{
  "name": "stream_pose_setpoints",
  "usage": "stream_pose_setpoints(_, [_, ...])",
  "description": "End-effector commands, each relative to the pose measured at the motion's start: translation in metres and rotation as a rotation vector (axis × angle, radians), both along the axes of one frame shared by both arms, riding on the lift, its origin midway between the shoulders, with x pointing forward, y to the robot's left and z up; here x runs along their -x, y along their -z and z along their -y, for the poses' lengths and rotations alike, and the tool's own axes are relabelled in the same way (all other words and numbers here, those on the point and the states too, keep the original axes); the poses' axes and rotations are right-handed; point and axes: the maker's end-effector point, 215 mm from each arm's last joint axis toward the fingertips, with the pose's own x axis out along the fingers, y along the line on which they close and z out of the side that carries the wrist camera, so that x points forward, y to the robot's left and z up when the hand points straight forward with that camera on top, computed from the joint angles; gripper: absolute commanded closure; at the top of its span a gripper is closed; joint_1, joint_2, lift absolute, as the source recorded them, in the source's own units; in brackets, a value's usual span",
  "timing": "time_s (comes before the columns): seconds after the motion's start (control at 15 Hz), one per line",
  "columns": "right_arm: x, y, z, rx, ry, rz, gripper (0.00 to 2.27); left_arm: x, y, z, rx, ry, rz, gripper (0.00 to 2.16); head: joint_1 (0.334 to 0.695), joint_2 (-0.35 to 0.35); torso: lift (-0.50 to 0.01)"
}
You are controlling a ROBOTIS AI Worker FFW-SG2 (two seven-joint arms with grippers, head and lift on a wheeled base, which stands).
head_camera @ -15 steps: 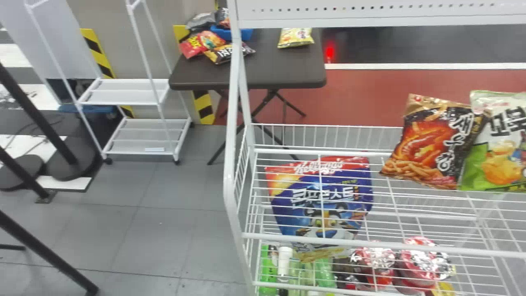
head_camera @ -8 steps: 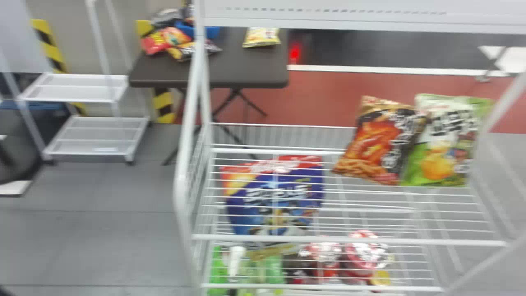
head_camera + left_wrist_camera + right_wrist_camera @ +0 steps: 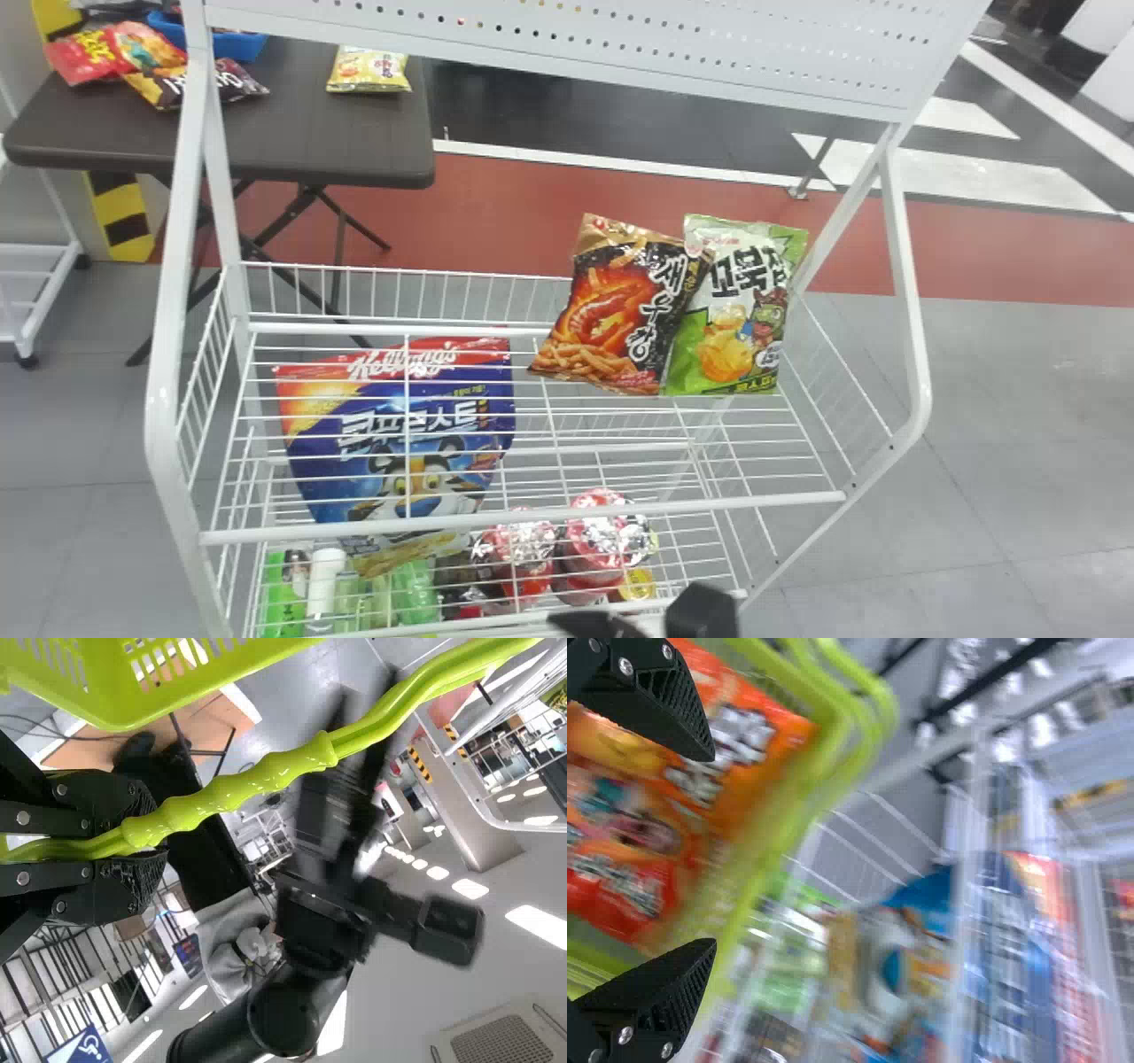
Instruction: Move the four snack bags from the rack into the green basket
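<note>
Right gripper [image 3: 651,616]: released, fingers apart. Its wrist view adds, against the head view, orange snack packaging [image 3: 757,713] inside the green basket [image 3: 833,735]. Left gripper [image 3: 93,848]: clenched on the basket's handle [image 3: 230,790]. Rack [image 3: 523,516]: brown bag [image 3: 611,310], green-white bag [image 3: 731,310]; blue bag [image 3: 399,443] obstructed by wires.

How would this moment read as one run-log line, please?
Left gripper: shut on green handle | Right gripper: open at basket | Basket: orange bag | Rack: brown bag, green bag, blue bag
</note>
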Motion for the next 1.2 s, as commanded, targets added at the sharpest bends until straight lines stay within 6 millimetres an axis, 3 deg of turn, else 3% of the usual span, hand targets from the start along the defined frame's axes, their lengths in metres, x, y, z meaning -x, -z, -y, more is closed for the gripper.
stream_pose_setpoints(0.0, [-0.036,-0.056,0.037,-0.044,0.102,0.178,0.05,0.0,0.001,-0.002,-0.001,-0.006,0.001,1.99,0.695,-0.332,0.0])
stream_pose_setpoints(0.2, [-0.088,-0.117,0.088,-0.008,0.263,0.415,0.05,0.001,0.002,-0.001,-0.005,-0.006,0.0,1.99,0.695,-0.35,0.0])
stream_pose_setpoints(0.33, [-0.125,-0.129,0.12,0.016,0.359,0.478,0.05,0.001,0.002,0.001,-0.007,-0.005,0.001,1.99,0.695,-0.35,0.0])
stream_pose_setpoints(0.53, [-0.186,-0.126,0.159,0.033,0.45,0.507,0.06,0.002,0.003,0.001,-0.009,-0.002,-0.001,1.99,0.695,-0.35,0.0])
stream_pose_setpoints(0.73, [-0.227,-0.113,0.193,0.033,0.529,0.488,0.07,0.002,0.004,0.0,-0.011,-0.004,-0.003,1.99,0.695,-0.35,0.0])
stream_pose_setpoints(0.93, [-0.256,-0.105,0.212,0.036,0.541,0.472,0.07,0.003,0.004,0.0,-0.01,-0.007,-0.005,1.99,0.695,-0.35,0.0])
stream_pose_setpoints(1.13, [-0.288,-0.092,0.21,0.021,0.499,0.429,0.08,0.003,0.004,0.001,-0.01,-0.005,-0.006,1.99,0.695,-0.35,0.0])
